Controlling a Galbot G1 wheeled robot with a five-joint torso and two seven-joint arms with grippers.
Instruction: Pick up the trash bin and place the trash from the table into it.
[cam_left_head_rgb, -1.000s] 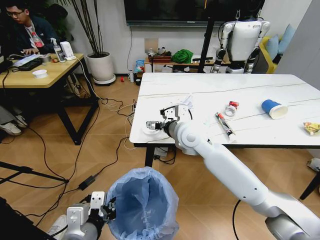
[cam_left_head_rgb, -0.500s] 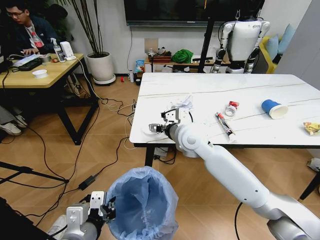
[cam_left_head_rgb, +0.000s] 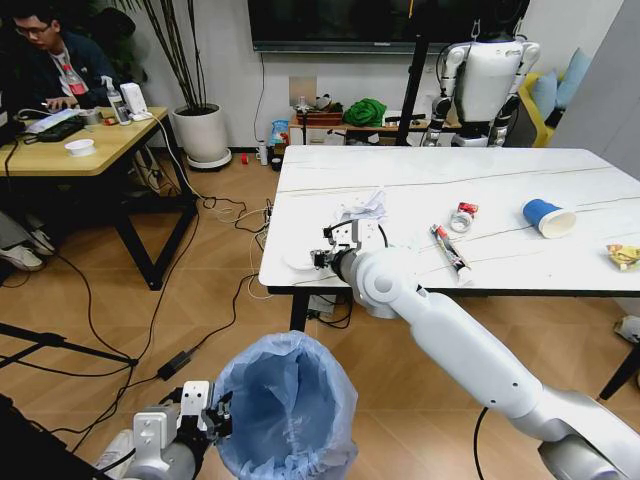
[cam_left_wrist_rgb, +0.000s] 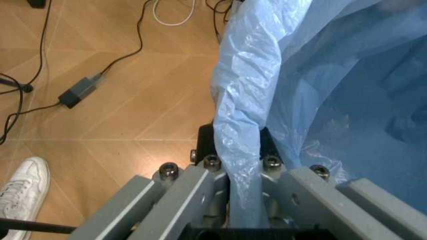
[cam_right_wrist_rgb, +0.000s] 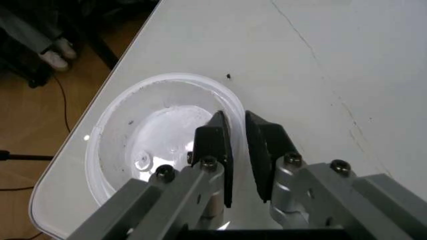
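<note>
Trash bin (cam_left_head_rgb: 285, 410), lower centre of the head view, blue liner open, nothing discernible inside; left gripper (cam_left_wrist_rgb: 243, 167) clenched on its bag rim. Right gripper (cam_right_wrist_rgb: 237, 145) pinches the rim of a shallow clear lid (cam_right_wrist_rgb: 153, 135) at the table (cam_left_head_rgb: 520, 190) corner edge. Crumpled paper (cam_left_head_rgb: 362, 208), can (cam_left_head_rgb: 463, 215), long wrapper (cam_left_head_rgb: 450, 250) and blue cup (cam_left_head_rgb: 547, 217) lie to the right, unobstructed
</note>
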